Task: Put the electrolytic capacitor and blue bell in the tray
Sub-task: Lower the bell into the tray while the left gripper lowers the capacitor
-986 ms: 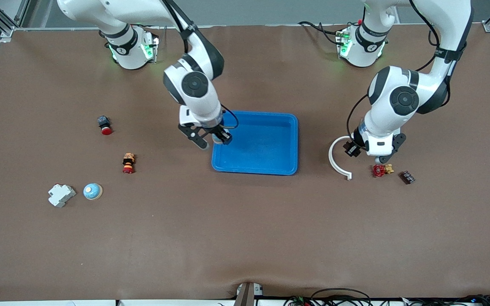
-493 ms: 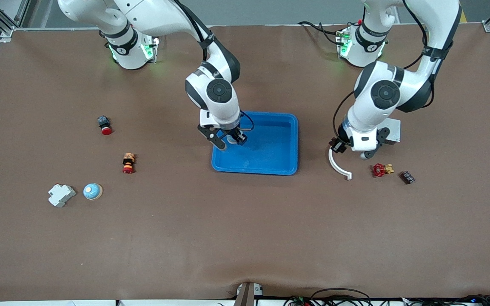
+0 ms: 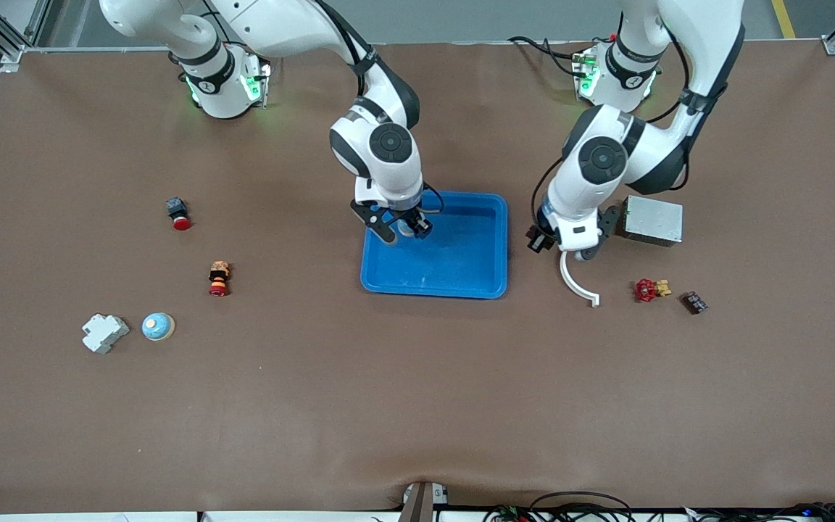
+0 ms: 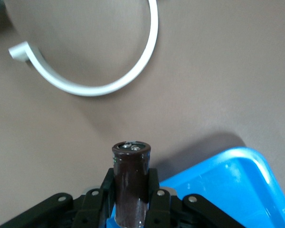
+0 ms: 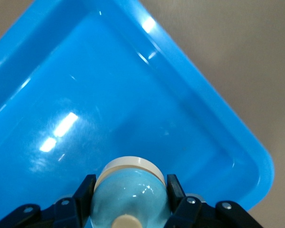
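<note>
Brown desk (image 3: pixel 417 406) carries scattered parts around the blue tray (image 3: pixel 486 290), which sits mid-desk between the two arms

Right pincer (image 3: pixel 403 228) is over the tray's end toward the right arm, pinching a blue bell (image 5: pixel 130 192) by its sides, dome outward; a side grip like this should let it drop flat once released. A second bell-like blue dome (image 3: pixel 158 326) lies on the desk beside a white breaker block (image 3: pixel 104 333)

Left pincer (image 3: pixel 559 243) hangs over bare desk just beside the tray's other end, clamped on the electrolytic capacitor (image 4: pixel 131 183), a dark brown cylinder pointing out between the fingers

Clearances: tray floor is bare, room for both items. Raised rim lies between the left pincer and the floor, so it likely must cross high. White curved strip (image 3: pixel 577 279) lies close under it; grey metal box (image 3: pixel 653 220) nearby
</note>
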Robot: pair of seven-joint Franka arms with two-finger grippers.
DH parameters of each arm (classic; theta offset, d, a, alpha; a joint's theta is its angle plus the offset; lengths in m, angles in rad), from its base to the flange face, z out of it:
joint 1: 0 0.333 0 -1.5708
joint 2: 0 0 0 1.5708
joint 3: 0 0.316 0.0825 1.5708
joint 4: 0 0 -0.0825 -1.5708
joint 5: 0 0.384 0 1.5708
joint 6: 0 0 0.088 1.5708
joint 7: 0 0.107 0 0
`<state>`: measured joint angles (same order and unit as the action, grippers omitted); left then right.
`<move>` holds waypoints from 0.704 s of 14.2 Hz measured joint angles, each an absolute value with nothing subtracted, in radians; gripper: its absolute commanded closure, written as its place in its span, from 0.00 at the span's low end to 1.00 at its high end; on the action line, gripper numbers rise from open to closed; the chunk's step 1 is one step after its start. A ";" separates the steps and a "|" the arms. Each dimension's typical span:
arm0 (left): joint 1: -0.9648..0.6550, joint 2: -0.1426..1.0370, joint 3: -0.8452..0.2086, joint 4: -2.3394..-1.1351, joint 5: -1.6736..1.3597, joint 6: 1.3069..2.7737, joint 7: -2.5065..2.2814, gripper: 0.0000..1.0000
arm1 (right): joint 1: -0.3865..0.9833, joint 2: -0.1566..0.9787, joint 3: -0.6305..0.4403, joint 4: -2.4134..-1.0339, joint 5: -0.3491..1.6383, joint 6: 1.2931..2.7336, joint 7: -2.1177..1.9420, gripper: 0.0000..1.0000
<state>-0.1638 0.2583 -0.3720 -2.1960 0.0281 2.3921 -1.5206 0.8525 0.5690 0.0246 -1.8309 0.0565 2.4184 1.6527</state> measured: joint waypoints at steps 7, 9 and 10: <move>-0.220 0.313 -0.373 -2.149 0.028 2.392 -1.631 1.00 | 0.889 0.597 0.023 -1.831 0.056 2.454 1.719 1.00; -0.248 0.334 -0.373 -2.128 0.028 2.392 -1.679 1.00 | 0.890 0.604 0.022 -1.831 0.055 2.468 1.725 1.00; -0.260 0.346 -0.373 -2.115 0.028 2.392 -1.701 1.00 | 0.891 0.609 0.022 -1.831 0.055 2.475 1.727 1.00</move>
<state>-0.2603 0.3457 -0.3733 -2.1154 0.0281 2.3921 -1.7015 0.8906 0.6093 0.0223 -1.8309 0.0553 2.4750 1.7266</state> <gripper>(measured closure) 0.696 0.344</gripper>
